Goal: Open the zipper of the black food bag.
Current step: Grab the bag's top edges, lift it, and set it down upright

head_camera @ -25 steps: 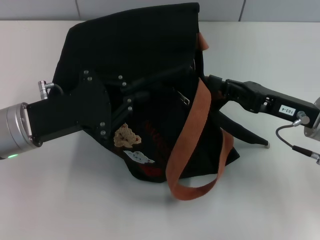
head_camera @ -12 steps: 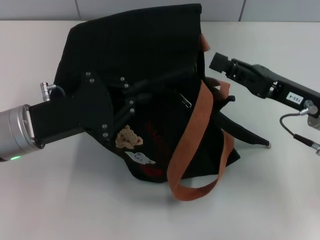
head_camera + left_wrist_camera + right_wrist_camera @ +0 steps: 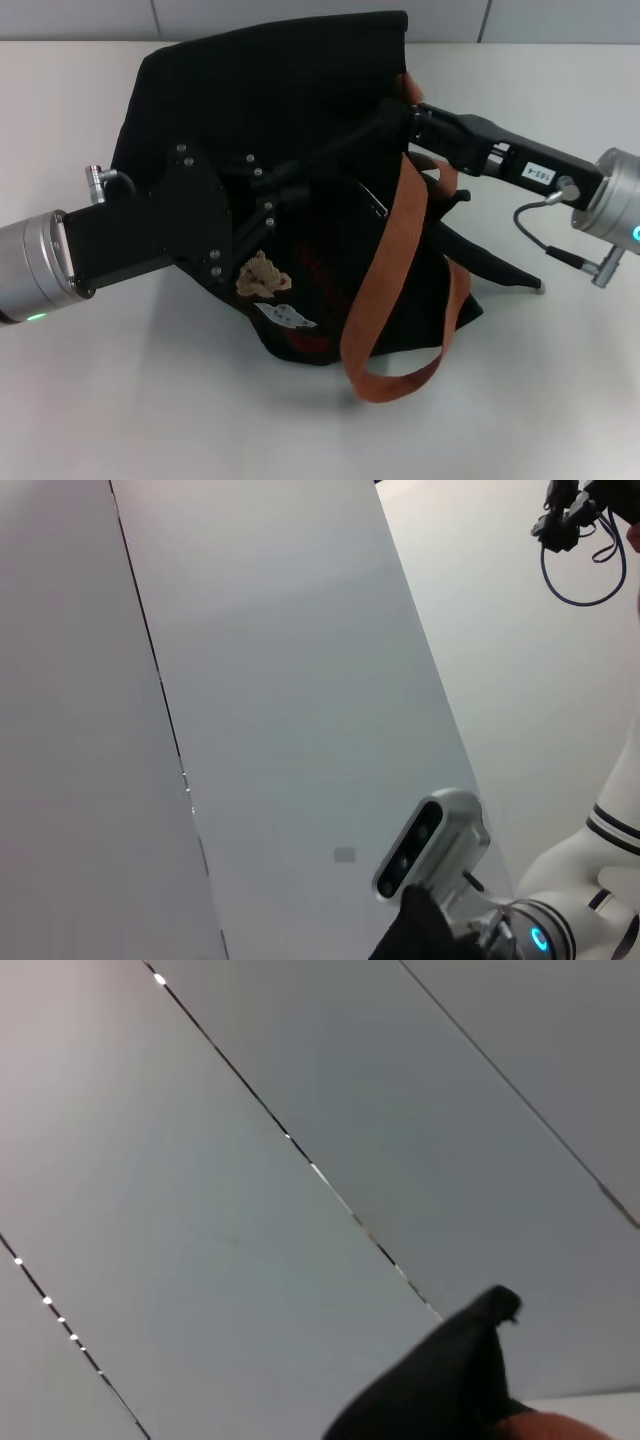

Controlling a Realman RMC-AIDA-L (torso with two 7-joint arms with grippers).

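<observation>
The black food bag [image 3: 300,150] is lying slumped on the white tabletop [image 3: 120,400], roughly at the centre of the head view, with its patch face turned toward the camera. The tan bear patch [image 3: 262,274] and the white animal patch [image 3: 283,316] are showing low on that face. One orange-brown strap [image 3: 385,300] is looping down over the bag's right side and curling onto the tabletop in front.

The left end effector [image 3: 290,185] is reaching in from the left, its black plate body lying over the bag's front and its fingers pressing into the dark fabric near the middle; whether they are gripping anything cannot be told, black against black. The right end effector [image 3: 395,120] is coming in from the right at the bag's upper edge beside the strap's top end; its finger spread is likewise hidden in the folds.

A small silver pull [image 3: 372,205] is glinting on the bag between the two end effectors; the zipper line itself is not distinguishable.

The wrist views are showing mostly wall panels; the right one is catching a black fabric corner [image 3: 460,1370].
</observation>
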